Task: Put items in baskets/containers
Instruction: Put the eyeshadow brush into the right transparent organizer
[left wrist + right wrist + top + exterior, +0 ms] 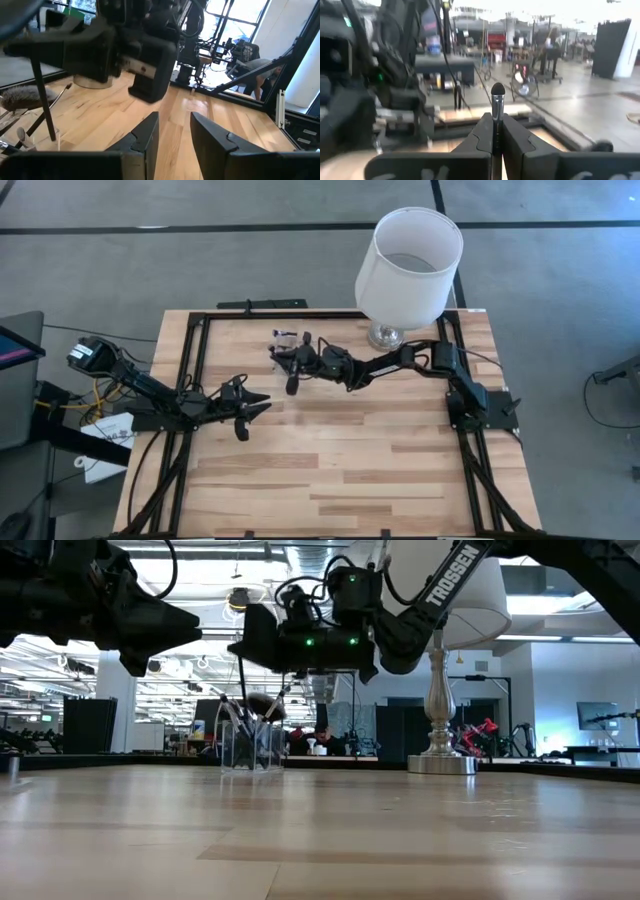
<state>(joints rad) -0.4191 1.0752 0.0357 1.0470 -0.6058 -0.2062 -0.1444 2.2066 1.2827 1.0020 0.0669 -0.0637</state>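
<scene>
The clear plastic cup point(250, 745) stands on the table's far part, left of the lamp, and holds several dark-handled brushes. One of them is the fluffy-headed one point(22, 95). In the high view the cup point(287, 338) sits just beyond my right gripper point(297, 365). My right gripper point(496, 122) hangs above the cup, shut on one thin brush point(241, 690). My left gripper point(172, 135) is open and holds nothing. It hovers over the table's left half point(250, 408), nearer than the cup. My right gripper pinches the thin brush between its two fingers, just below the silver ferrule point(496, 107), with the small dark head point(497, 90) standing above the fingers. The fingers come about level from the table's right, across the brush. It hangs upright, its handle point(44, 100) reaching down to the cup's mouth.
A tall lamp with a white shade point(408, 255) stands on a silver base point(440, 762) at the far right, close behind my right arm. Black rails point(195, 360) frame the wooden tabletop. A person bends over in the room beyond point(252, 65).
</scene>
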